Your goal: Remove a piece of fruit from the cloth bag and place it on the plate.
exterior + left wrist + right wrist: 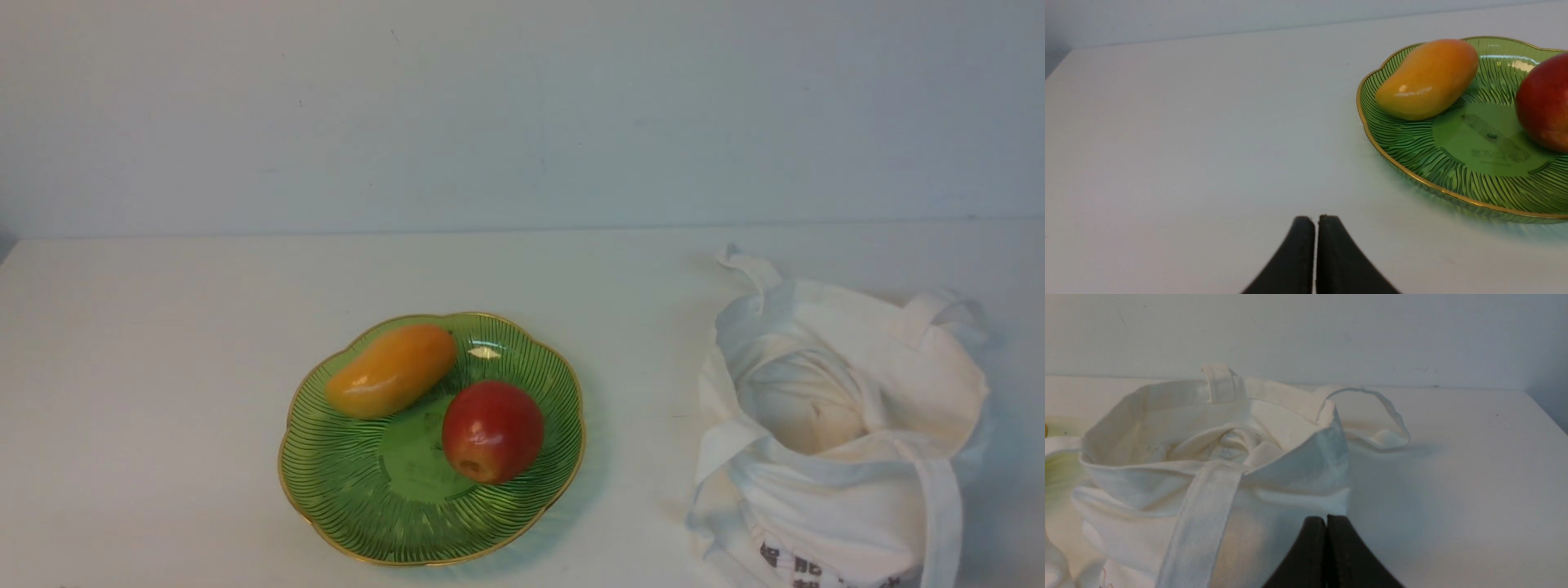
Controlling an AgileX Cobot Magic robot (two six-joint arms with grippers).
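The red apple [492,431] lies on the green ribbed plate [351,490] with the gold rim, at the table's middle. It also shows in the left wrist view [1545,102], on the plate [1453,171]. The white cloth bag [841,425] slumps open at the right, dark characters near its bottom; I see only folded cloth inside. It takes up the left and middle of the right wrist view [1216,457]. My left gripper [1316,218] is shut and empty over bare table beside the plate. My right gripper [1326,517] is shut and empty just beside the bag's wall. Neither arm shows in the front view.
An orange-yellow mango [392,370] lies on the plate next to the apple, also in the left wrist view [1427,79]. A strap handle [1372,416] lies loose on the table behind the bag. A pale wall [522,114] backs the white table.
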